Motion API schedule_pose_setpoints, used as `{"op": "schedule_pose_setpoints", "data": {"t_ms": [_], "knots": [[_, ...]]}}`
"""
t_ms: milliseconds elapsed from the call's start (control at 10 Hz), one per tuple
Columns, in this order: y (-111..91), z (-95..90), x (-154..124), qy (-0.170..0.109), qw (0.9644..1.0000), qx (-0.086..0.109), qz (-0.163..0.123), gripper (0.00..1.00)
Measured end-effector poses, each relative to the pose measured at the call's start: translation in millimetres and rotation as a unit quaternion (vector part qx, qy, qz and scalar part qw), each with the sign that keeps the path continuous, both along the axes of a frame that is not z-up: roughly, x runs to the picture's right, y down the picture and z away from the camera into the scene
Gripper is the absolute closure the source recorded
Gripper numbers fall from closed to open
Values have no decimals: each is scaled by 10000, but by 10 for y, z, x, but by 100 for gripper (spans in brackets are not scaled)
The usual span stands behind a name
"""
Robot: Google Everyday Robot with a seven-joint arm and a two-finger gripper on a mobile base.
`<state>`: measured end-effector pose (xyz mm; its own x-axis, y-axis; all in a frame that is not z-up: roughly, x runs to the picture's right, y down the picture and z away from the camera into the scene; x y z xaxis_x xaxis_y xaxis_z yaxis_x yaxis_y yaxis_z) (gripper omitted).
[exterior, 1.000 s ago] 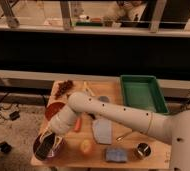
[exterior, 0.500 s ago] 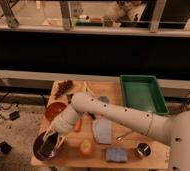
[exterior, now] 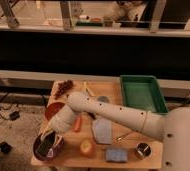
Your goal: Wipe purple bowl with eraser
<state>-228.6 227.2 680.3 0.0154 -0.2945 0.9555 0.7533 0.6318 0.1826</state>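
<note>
The end effector [exterior: 51, 139] is above the purple bowl [exterior: 38, 151] at the front left corner of the worktop [exterior: 70, 152]. Its two pale fingers [exterior: 44, 136] look clamped on the eraser [exterior: 46, 145]. The dark block is held tilted over the bowl's paler inside, though whether it touches the surface, and how firmly, I cannot say. From there the white arm [exterior: 108, 112] rises and runs back to the right, across the middle of the worktop.

The orange-red bowl [exterior: 52, 111] sits just behind the purple one. An orange carrot-like piece [exterior: 78, 123] lies beside the wrist. Further right are the grey-blue cloth [exterior: 103, 131], a yellow-red fruit [exterior: 86, 147] and the blue sponge-like pad [exterior: 116, 155] near the front edge. A green tray [exterior: 160, 97] stands well apart at the back right.

I judge the wiping step itself to be still ahead, since the grasp looks done but I cannot confirm that the approach is. The next move calls for lowering the eraser, if it is not yet in contact, and sweeping it around the bowl's inside with light downward pressure. It must stay within the rim, so the shallow bowl is not pushed off the near corner or into the orange-red bowl.
</note>
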Motion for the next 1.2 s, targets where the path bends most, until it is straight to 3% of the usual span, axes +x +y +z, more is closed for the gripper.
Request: {"op": "schedule_pose_setpoints", "data": {"t_ms": [400, 1200], "knots": [[-44, 75, -269, -135, 9998, 50, -101, 94], [52, 120, -468, -323, 9992, -53, -239, 94]]}}
